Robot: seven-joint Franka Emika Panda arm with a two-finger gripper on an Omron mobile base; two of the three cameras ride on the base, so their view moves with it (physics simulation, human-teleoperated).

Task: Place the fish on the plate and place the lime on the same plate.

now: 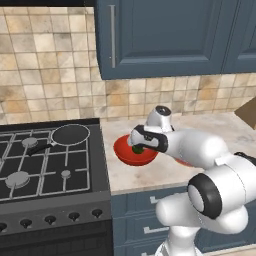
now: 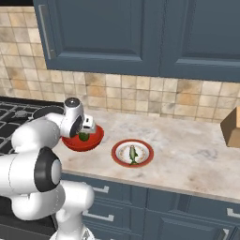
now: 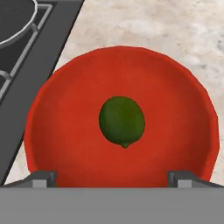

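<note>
The lime (image 3: 122,121) is a round dark green ball lying in the middle of a deep red bowl (image 3: 65,109). My gripper (image 3: 112,177) hangs straight above it, open, with its fingertips spread wide on either side and nothing between them. In the right base view the lime (image 2: 84,136) shows just under the hand, inside the bowl (image 2: 91,142). To the bowl's right on the counter stands the plate (image 2: 133,141), red-rimmed with a white centre. The slender dark fish (image 2: 132,153) lies on it. In the left base view my hand covers only the upper right part of the bowl (image 1: 131,156).
A black stove (image 1: 50,165) with a dark pan (image 1: 70,134) stands directly left of the bowl. Blue wall cabinets (image 2: 140,33) hang above the counter. A brown box (image 2: 232,126) sits at the far right. Bare marble counter (image 2: 187,154) spreads right of the plate.
</note>
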